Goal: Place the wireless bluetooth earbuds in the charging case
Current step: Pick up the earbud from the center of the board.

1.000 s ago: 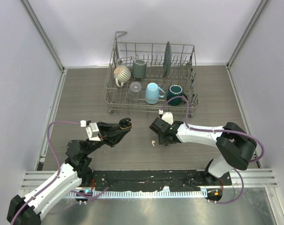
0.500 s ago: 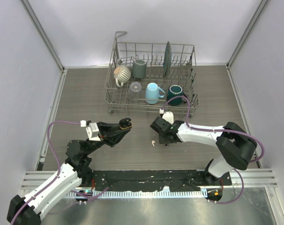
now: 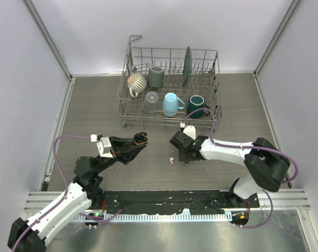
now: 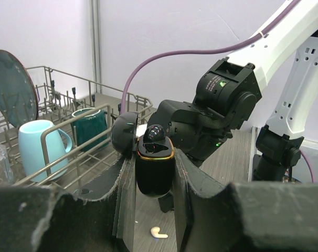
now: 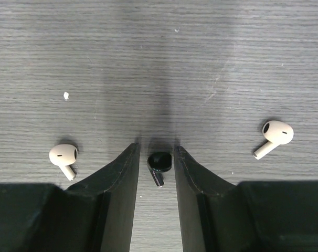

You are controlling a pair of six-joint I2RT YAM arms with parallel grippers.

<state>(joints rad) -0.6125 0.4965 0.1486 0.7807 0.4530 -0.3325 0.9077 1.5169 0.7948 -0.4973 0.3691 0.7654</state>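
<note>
Four earbuds show, all tiny and stemmed: two glossy black, two pale cream-pink. One black earbud [image 4: 155, 134] sits bud-up in the open charging case [image 4: 155, 176], a rounded black shell with a gold rim. Its lid [image 4: 124, 137] is swung back toward the dish rack [image 3: 169, 86]. The left tool [image 4: 154, 161] is clamped on the case, holding it upright above the worktop [image 3: 96, 115], on the near side of the rack's left half.

The other black earbud [image 5: 159, 165] lies on the worktop in front of the rack, stem pointing toward the wrist camera. The right tool [image 5: 156, 148] is lowered over it with its fingers [image 5: 122, 173] set narrowly on either side. A sliver of wood grain seems to show at each flank, and I cannot tell whether the pads press it.

In the right wrist view, one cream-pink earbud [image 5: 63, 157] and a second cream-pink earbud [image 5: 273, 135] lie on opposite sides of that black one, both well clear of the fingers. From above only one pale earbud [image 3: 171, 159] shows, just beside the right tool on the side toward the left tool.

Against a second ago, the right tool's fingers have stayed over the same spot. The left tool, the case and the pale earbud sit as they did.
</note>
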